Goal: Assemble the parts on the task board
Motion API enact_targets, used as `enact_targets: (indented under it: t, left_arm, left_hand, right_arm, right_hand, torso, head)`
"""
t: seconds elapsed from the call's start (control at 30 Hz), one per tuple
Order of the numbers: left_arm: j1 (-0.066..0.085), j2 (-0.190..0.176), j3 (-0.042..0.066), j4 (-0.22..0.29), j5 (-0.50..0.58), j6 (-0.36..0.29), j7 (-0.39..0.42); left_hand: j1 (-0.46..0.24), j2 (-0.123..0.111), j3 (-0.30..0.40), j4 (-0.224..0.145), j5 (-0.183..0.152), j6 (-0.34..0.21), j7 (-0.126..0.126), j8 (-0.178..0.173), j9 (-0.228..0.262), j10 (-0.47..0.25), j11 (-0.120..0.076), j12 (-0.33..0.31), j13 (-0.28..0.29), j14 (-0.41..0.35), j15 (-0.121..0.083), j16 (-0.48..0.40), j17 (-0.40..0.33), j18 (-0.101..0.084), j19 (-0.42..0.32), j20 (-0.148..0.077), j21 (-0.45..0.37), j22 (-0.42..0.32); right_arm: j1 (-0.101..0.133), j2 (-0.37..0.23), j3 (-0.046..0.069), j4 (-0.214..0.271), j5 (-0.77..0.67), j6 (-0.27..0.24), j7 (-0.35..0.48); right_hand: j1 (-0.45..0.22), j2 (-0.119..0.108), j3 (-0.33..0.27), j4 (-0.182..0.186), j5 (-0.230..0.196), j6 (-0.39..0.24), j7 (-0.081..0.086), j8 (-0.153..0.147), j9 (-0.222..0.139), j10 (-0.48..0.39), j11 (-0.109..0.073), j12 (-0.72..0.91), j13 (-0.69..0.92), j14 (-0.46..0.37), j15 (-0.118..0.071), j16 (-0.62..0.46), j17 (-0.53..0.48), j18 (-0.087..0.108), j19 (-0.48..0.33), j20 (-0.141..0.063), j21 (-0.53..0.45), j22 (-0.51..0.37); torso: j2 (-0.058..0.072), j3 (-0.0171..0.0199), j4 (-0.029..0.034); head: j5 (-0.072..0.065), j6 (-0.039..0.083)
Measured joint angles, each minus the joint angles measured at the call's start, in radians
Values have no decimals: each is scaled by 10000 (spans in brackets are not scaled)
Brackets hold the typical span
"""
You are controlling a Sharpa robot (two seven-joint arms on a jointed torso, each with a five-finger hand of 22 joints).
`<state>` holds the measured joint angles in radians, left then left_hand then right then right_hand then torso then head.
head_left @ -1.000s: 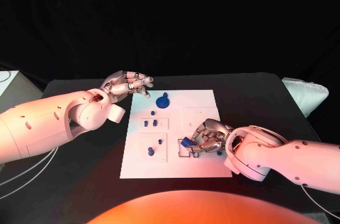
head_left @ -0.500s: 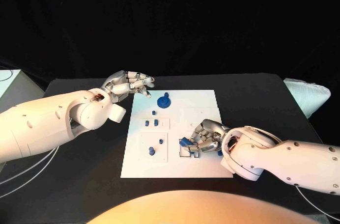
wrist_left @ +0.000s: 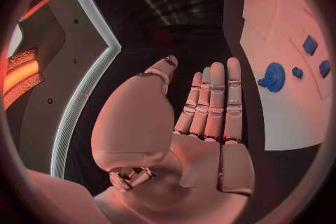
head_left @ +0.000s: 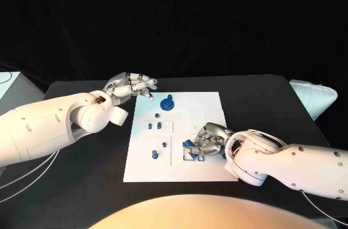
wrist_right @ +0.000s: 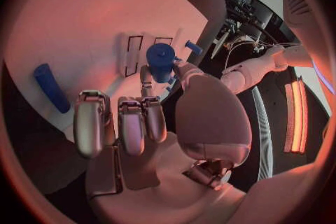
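Fingers of the right hand (head_left: 206, 141) curl around a small blue cylindrical part (wrist_right: 160, 61), pinching it between thumb and fingertips just above the near-right area of the task board (head_left: 206, 101). In the right wrist view the part stands roughly upright in the grip, its long axis pointing down toward the white plate, with two dark-edged rectangular slots (wrist_right: 135, 54) close beside it. Whether the part's lower end already touches the board I cannot tell. A longer blue peg (wrist_right: 51, 87) lies flat on the board, apart from the hand.

Farther out, a blue gear (head_left: 167, 104) with a knob sits at the far end of the board, and several small blue pieces (head_left: 154, 124) stand in the left-hand recesses. The left hand (head_left: 132, 86) hovers over the counter (head_left: 87, 189) just off the board's far-left corner, fingers straight and lying side by side, holding nothing.

My judgement: the right hand is far nearer the near-right recess, so seating the part there calls for a short downward move, tipping it to lie flat in the recess.
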<state>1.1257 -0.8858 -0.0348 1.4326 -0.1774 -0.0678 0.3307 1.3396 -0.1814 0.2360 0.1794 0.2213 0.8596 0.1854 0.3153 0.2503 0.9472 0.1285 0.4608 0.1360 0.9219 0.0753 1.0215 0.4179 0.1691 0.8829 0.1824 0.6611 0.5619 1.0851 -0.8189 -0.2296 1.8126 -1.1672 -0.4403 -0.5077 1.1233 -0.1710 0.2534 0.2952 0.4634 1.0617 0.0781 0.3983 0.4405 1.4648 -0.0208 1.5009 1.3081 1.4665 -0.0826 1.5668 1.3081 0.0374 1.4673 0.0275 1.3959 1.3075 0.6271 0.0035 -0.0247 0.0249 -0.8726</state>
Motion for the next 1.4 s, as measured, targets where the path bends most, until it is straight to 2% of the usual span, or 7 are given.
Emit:
enact_targets:
  t: [0.1,0.4,0.7,0.83,1.0,1.27,1.4]
  left_arm:
    - [0,-1,0,0,0,4,-3]
    - [0,-15,-3,0,0,13,-12]
    - [0,-24,-1,0,0,21,-23]
    - [0,-27,-1,1,0,22,-28]
    - [0,-24,3,1,0,23,-32]
    - [0,-27,0,-1,0,26,-39]
    - [0,-32,0,-3,0,36,-43]
  left_hand:
    - [0,0,0,0,0,0,0,0,-3,0,0,0,0,0,0,0,0,0,0,0,0,0]
    - [0,0,0,0,0,0,0,0,-2,0,0,0,0,0,0,0,-9,0,0,0,0,1]
    - [41,41,0,0,0,0,0,0,-2,-38,38,0,0,0,0,0,-9,0,0,0,0,2]
    - [41,41,0,0,0,0,0,0,-2,-38,38,0,0,0,0,0,-8,0,0,0,0,2]
    - [41,41,0,0,0,0,0,0,-1,-37,38,0,0,0,0,0,-8,0,-1,0,0,1]
    - [41,41,0,0,0,0,0,0,-16,-37,38,0,-1,0,0,0,-8,-1,-1,-1,0,-10]
    - [41,41,0,0,0,-38,37,0,-25,-37,38,0,-1,0,0,0,-18,0,-1,-1,-39,-10]
  right_arm:
    - [-5,9,-2,21,-26,-16,0]
    - [-11,13,-6,63,-82,-112,2]
    - [-12,48,-2,25,-186,-50,-24]
    - [-12,62,1,-11,-258,65,-61]
    - [-10,74,1,-68,-369,195,-152]
    - [-10,100,-2,-94,-661,271,-301]
    - [-10,102,-1,-96,-795,273,-357]
  right_hand:
    - [-97,97,68,67,130,1,-2,62,11,33,-33,74,0,0,-1,0,0,-1,7,-6,156,0]
    - [-158,158,150,148,169,4,-4,155,16,13,-52,268,-1,0,0,0,-1,-1,-29,-42,388,-1]
    - [-335,116,213,181,180,44,28,202,102,-3,-65,267,-3,-35,-34,0,-2,0,-29,-41,474,-1]
    - [-795,-29,442,24,82,122,-47,272,141,-3,-65,267,-3,-36,-35,-1,-3,0,-29,-41,474,-1]
    - [-1160,-165,421,-50,104,395,-251,352,118,-1,-68,266,-4,-38,-37,-1,-3,0,-30,-41,473,-2]
    - [-1533,-129,294,-16,-42,562,-418,390,126,-2,-69,266,-5,-39,-38,-1,-4,0,-30,-40,471,-2]
    - [-1665,-172,177,-62,-42,532,-389,392,120,-5,-103,265,-5,-55,-54,-1,-4,-1,-30,-40,468,-3]
  torso:
    - [1,-1,-1]
    - [0,2,-1]
    - [-1,2,-7]
    - [-1,2,-7]
    - [0,2,-9]
    - [0,7,-7]
    - [-1,11,-5]
  head:
    - [-2,0]
    - [7,0]
    - [1,0]
    - [-5,0]
    - [-29,0]
    - [-50,0]
    - [-51,0]
